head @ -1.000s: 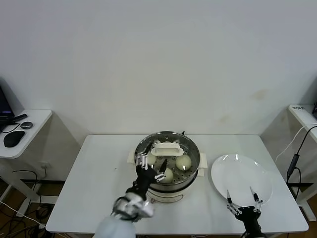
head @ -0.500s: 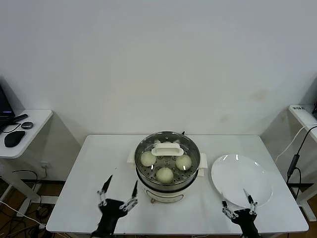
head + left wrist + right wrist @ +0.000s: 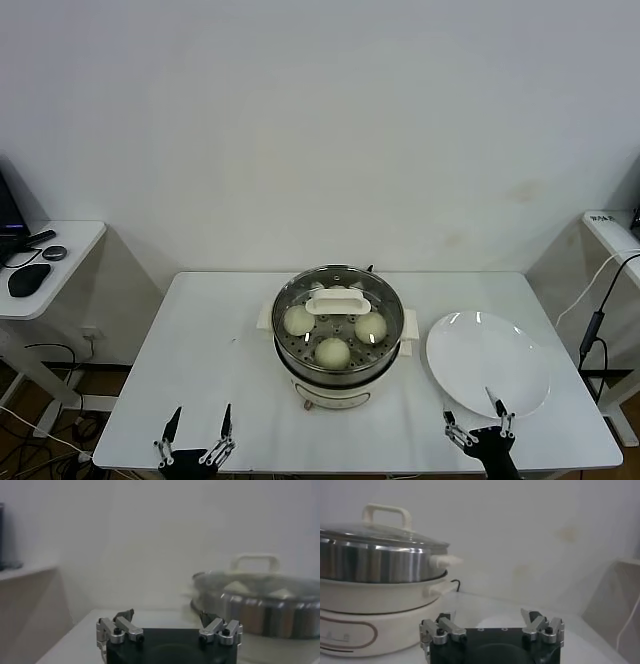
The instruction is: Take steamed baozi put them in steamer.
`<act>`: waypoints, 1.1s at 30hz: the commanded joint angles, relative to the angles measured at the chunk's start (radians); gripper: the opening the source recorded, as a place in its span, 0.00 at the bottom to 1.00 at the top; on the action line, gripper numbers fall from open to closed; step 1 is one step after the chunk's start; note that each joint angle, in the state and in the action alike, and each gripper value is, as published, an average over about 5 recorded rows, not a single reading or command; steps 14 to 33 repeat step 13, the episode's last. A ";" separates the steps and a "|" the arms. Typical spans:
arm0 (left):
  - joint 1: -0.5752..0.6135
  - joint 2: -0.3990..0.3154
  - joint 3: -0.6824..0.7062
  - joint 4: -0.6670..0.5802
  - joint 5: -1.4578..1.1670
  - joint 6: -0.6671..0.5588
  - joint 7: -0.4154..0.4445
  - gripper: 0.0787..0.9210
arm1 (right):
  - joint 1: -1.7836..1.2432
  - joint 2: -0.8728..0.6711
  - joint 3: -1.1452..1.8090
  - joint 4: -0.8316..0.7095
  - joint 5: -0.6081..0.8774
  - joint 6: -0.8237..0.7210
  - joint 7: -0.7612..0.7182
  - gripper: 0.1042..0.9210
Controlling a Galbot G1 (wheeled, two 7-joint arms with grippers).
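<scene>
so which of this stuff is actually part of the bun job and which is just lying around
Job things:
- three buns visible in the steamer, under its glass lid
- white plate, bare
- left tool and right tool, both open at the table's near edge

Just lying about:
- mouse on the side desk

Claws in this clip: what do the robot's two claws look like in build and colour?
Both look alike. The left claw and right claw each have a black block-shaped body carrying two thin, pointed dark fingers on silver metal linkage brackets with dark pivot screws, clearest in the wrist views. No cables, markings or sleeves show, and the arms themselves are out of view.
</scene>
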 commanded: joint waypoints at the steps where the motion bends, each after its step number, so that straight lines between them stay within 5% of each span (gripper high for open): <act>1: 0.037 -0.021 -0.058 0.064 -0.040 -0.064 0.014 0.88 | -0.013 -0.012 -0.008 0.006 0.021 -0.022 -0.002 0.88; 33: 0.031 -0.012 -0.051 0.068 -0.023 -0.047 0.029 0.88 | -0.019 -0.007 -0.011 0.005 0.017 -0.021 -0.001 0.88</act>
